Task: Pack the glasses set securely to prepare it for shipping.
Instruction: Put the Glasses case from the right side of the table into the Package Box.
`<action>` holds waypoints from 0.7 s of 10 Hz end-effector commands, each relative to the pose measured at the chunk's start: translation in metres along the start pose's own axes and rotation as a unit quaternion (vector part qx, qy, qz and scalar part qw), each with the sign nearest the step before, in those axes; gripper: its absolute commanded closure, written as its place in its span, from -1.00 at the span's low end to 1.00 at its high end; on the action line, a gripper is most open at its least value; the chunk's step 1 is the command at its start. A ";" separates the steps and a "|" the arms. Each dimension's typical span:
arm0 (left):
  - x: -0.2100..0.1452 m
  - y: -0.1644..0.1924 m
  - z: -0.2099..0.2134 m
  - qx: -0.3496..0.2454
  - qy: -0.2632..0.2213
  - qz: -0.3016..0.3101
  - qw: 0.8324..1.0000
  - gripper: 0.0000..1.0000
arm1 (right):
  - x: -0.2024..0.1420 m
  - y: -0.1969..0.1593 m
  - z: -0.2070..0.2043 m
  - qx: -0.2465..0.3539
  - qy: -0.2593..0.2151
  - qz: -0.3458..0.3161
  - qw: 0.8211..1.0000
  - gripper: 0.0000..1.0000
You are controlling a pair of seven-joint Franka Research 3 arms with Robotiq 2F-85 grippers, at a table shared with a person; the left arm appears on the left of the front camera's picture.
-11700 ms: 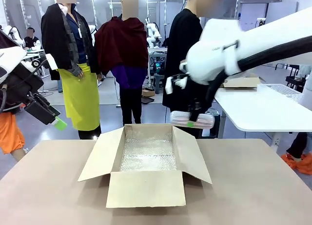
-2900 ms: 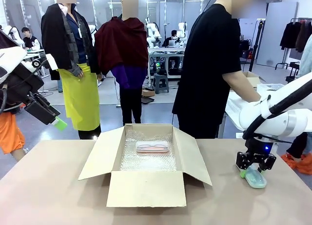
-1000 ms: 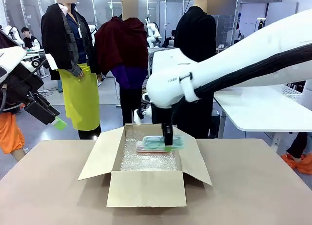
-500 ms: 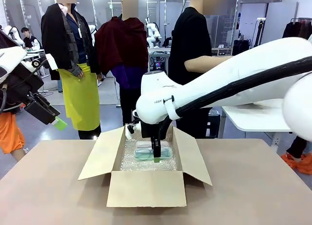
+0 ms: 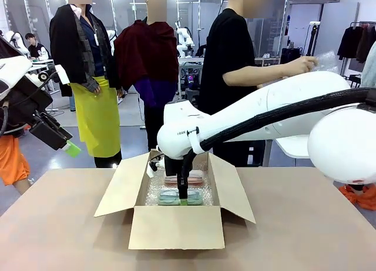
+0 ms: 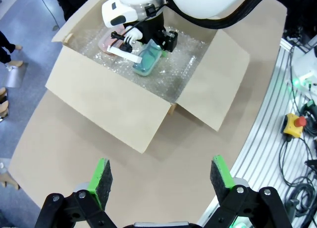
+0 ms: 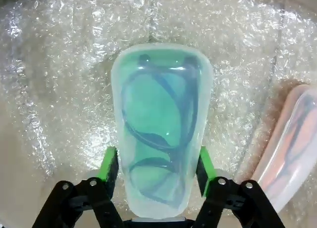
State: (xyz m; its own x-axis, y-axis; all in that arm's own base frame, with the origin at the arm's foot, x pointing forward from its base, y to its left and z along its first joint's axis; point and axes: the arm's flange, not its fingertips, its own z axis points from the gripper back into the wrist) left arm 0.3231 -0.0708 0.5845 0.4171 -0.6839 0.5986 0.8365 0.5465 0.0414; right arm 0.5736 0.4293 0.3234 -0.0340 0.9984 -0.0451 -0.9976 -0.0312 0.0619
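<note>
Reaching into cardboard box [image 5: 176, 227] on tan table [image 5: 305, 224], front view: my right gripper [image 5: 183, 201] at mint green case [image 5: 167, 197], pale pink case [image 5: 197, 177] at its 12 o'clock; arm lettering too small to read. Left wrist view: left gripper [image 6: 158, 173] spread wide, empty. Right wrist view: pads [image 7: 108, 168] flank mint green case on bubble wrap [image 7: 59, 65]; clamped or loose, cannot tell.

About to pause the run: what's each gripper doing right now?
Left gripper: jaws open, holding nothing.
Right gripper: jaws on either side of the mint green case; whether they grip it cannot be told.
</note>
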 end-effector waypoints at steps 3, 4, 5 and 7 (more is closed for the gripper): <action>0.000 -0.001 0.002 -0.009 -0.007 0.002 1.000 -1.00 | -0.002 0.006 0.015 -0.016 0.005 -0.027 0.999 -1.00; 0.000 -0.001 0.002 -0.009 -0.007 0.002 1.000 -1.00 | -0.005 0.009 0.019 -0.019 -0.001 -0.031 0.999 -1.00; 0.000 -0.001 0.002 -0.009 -0.007 0.002 1.000 -1.00 | -0.010 0.014 0.022 -0.030 0.014 -0.027 0.999 -1.00; 0.000 -0.001 0.002 -0.009 -0.007 0.002 1.000 -1.00 | -0.001 -0.002 0.015 -0.009 -0.004 -0.014 1.000 -1.00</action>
State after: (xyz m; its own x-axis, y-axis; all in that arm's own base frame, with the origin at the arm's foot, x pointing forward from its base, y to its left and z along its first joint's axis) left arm 0.3230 -0.0707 0.5846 0.4170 -0.6838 0.5988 0.8365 0.5465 0.0415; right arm 0.5760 0.4265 0.3414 -0.0007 0.9991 -0.0425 -0.9993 0.0009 0.0380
